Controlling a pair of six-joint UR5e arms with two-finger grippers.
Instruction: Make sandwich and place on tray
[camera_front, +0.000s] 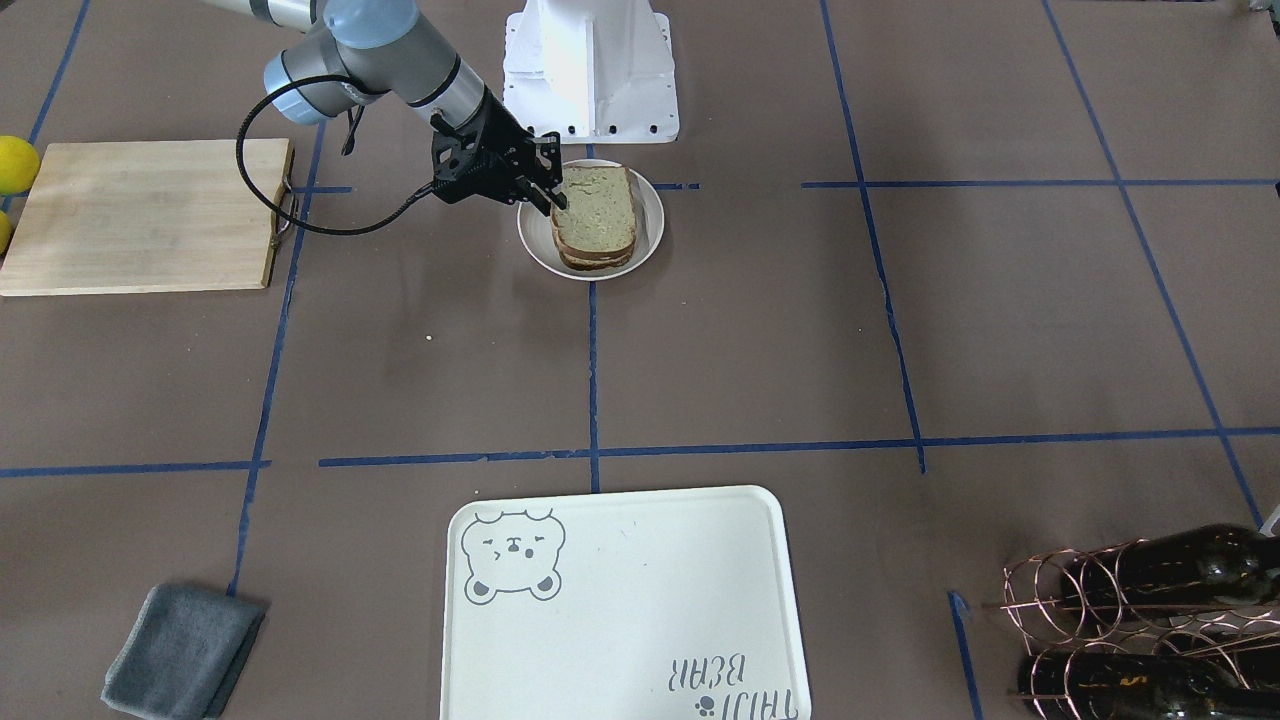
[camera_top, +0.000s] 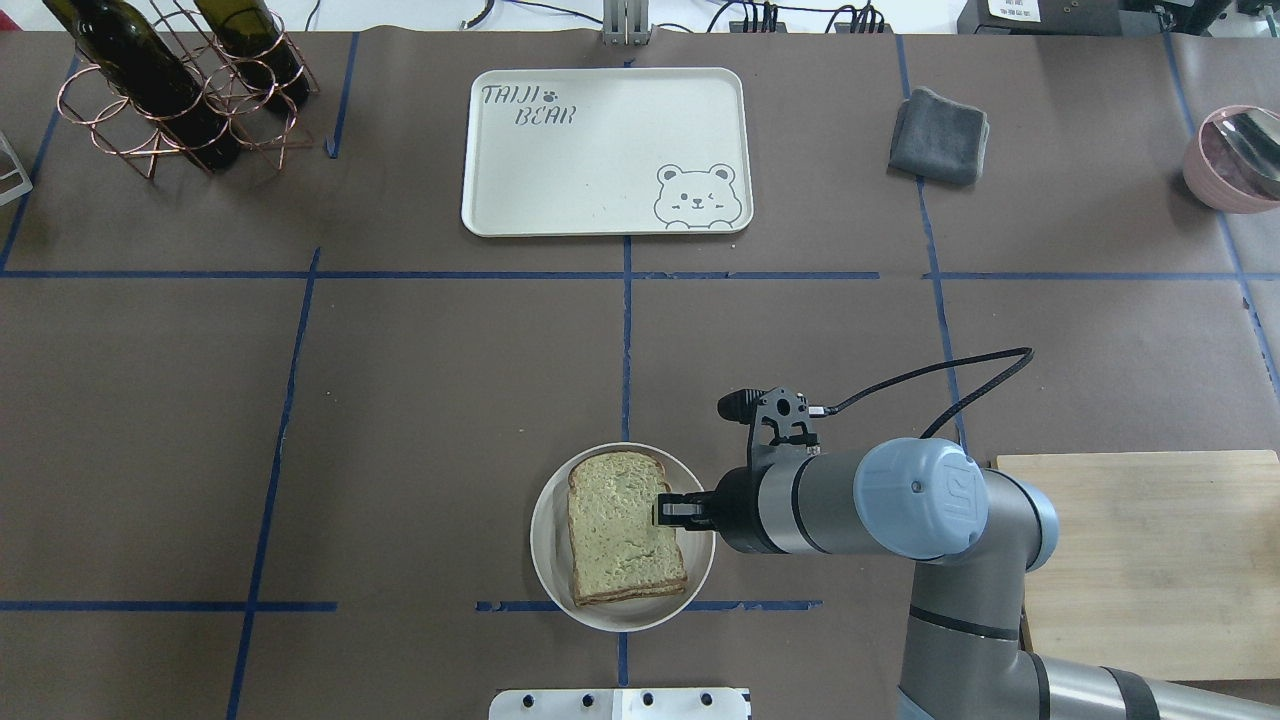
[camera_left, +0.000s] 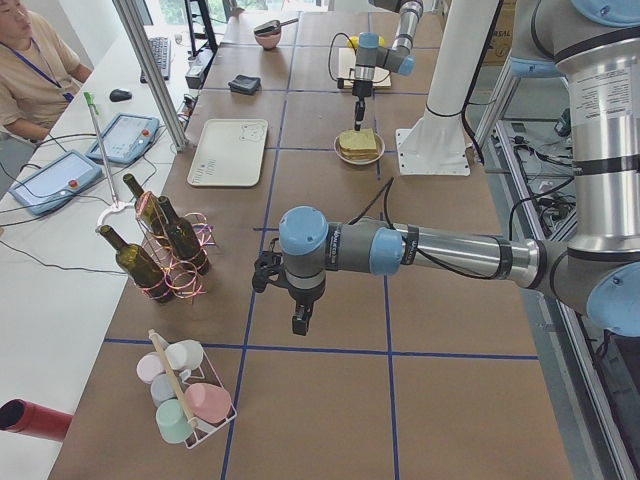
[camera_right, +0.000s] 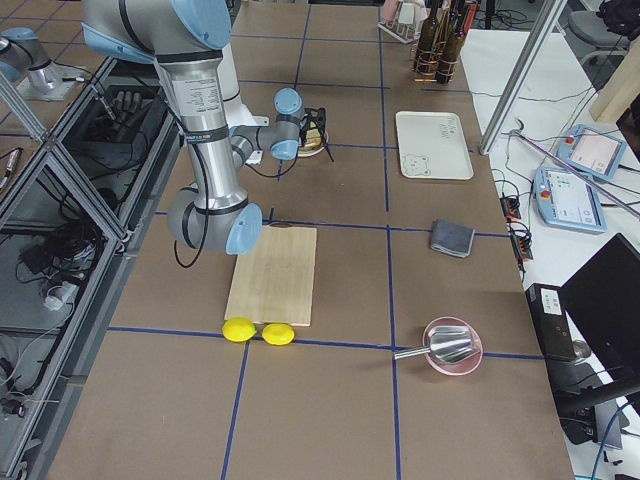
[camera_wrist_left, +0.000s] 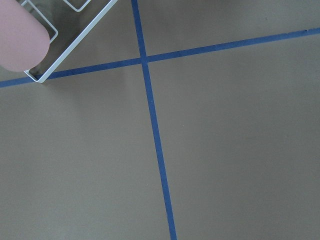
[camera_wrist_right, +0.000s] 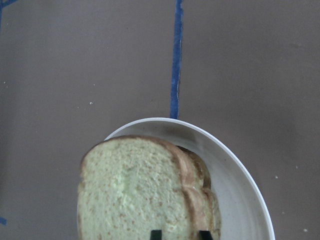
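The sandwich lies on a small round white plate near the robot's base: two pale greenish slices with brown crusts. No egg shows. It also shows in the overhead view and the right wrist view. My right gripper hovers at the sandwich's edge, fingers a little apart over the top slice and holding nothing; its tips show in the right wrist view. The cream tray with the bear drawing lies bare at the table's far side. My left gripper points down over bare table, far from the sandwich; I cannot tell if it is open.
A wooden cutting board lies beside the right arm, with two lemons past it. A grey cloth, a pink bowl and a copper rack of wine bottles stand along the far side. A mug rack stands near the left gripper.
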